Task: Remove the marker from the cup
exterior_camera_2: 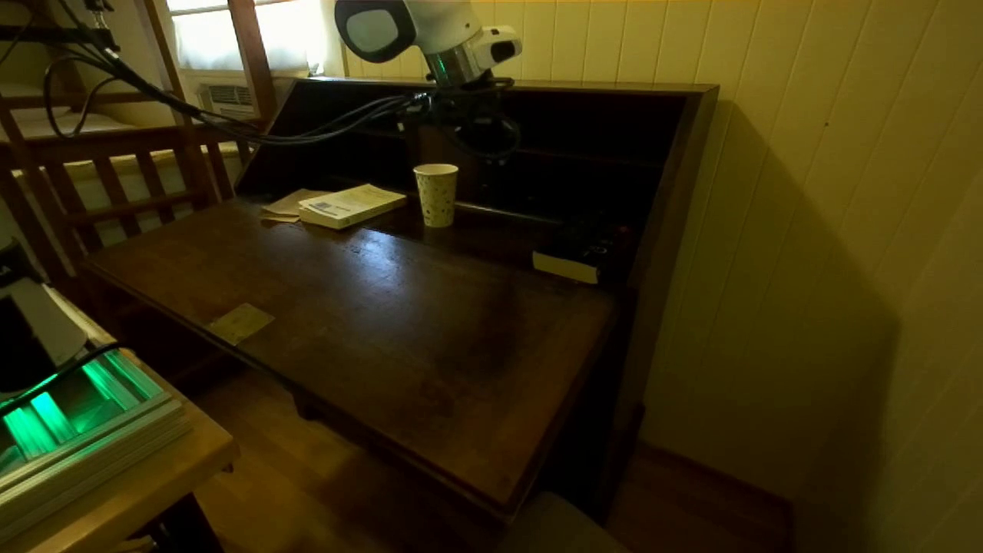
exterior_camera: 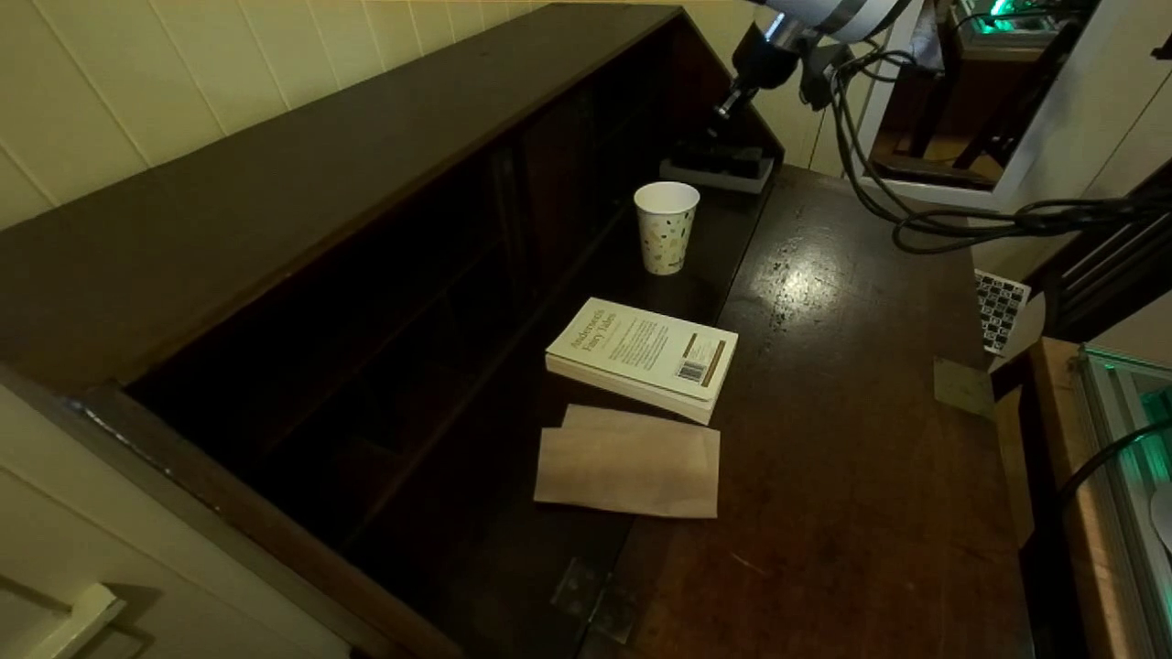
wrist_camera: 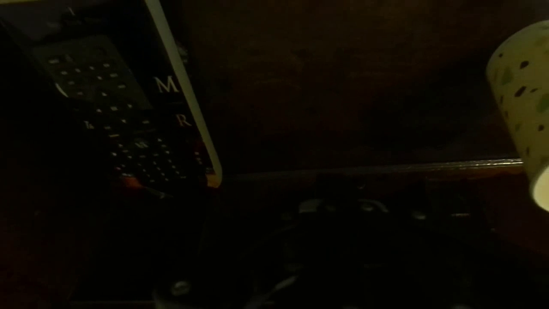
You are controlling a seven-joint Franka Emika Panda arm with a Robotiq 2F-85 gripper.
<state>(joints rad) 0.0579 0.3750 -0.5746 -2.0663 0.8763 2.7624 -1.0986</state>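
Observation:
The white speckled cup stands upright on the desk, also in an exterior view, and at the right edge of the wrist view. No stick shows above its rim. My gripper is raised and away from the cup, above the gap between it and the dark book; in the wrist view it is very dark. Its fingertips are close together. No marker shows past them.
A white book and brown paper napkins lie along the desk beside the cup. A thick dark book lies at the desk's end wall. The cubbyhole hutch rises behind. Cables hang from the arm.

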